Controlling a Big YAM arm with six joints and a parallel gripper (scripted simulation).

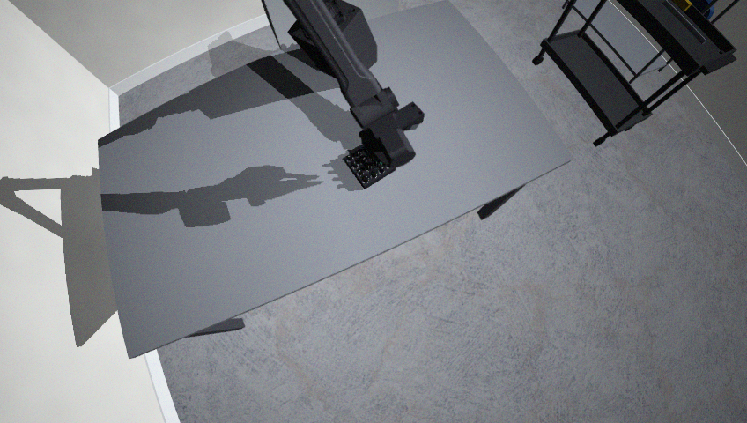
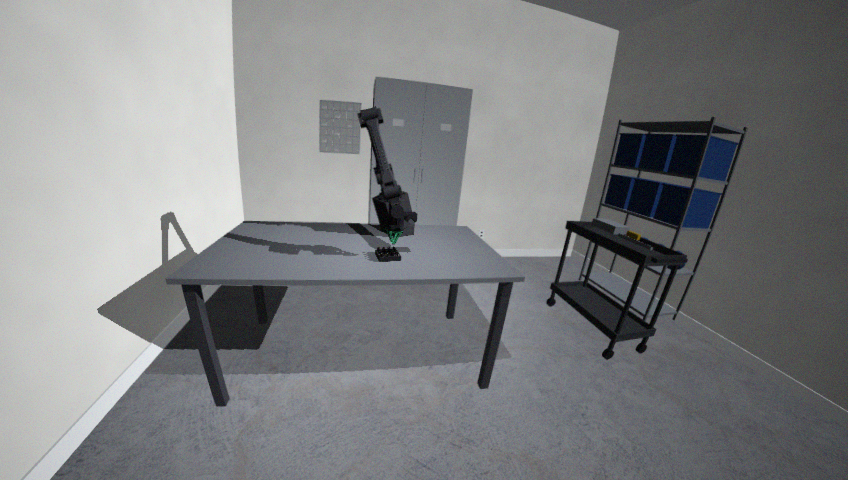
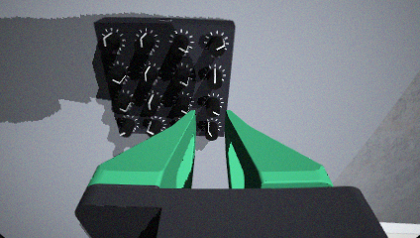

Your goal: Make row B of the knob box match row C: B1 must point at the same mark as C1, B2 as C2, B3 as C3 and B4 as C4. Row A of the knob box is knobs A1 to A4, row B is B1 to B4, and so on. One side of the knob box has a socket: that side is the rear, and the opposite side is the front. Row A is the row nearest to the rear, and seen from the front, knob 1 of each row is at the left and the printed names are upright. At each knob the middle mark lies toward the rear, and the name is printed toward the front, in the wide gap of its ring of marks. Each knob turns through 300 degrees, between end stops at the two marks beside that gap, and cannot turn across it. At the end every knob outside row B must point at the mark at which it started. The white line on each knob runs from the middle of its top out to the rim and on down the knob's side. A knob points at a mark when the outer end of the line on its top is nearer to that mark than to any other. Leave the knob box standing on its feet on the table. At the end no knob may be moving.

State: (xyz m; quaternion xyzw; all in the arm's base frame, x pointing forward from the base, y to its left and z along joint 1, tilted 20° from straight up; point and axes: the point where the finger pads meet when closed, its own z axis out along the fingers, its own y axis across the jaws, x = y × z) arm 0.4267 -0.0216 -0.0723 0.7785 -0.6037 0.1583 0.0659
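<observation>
The black knob box (image 1: pixel 365 183) (image 2: pixel 387 257) (image 3: pixel 200 30) stands on the table. In the wrist view its ring gaps face the image bottom, so row A is at the top and column 1 at the left. Knob B4 (image 3: pixel 215 75) has an upright line; C4 (image 3: pixel 213 104) shows a line at lower right. B1 (image 3: pixel 119 73), B2 (image 3: pixel 148 73) and B3 (image 3: pixel 184 75) are in view; their exact marks are hard to read. My gripper (image 2: pixel 393 243) (image 3: pixel 210 119) is slightly open and empty, above the box. Its left finger partly hides C3 and D3.
The grey table (image 1: pixel 251 246) (image 2: pixel 333 272) carries the arm (image 1: pixel 361 89) (image 2: pixel 383 172) and its shadows. Shadows darken the left and middle knobs. A black cart (image 1: pixel 597 73) (image 2: pixel 601 312) stands on the floor beside the table, and a shelf with blue bins (image 2: pixel 714 157) stands behind it.
</observation>
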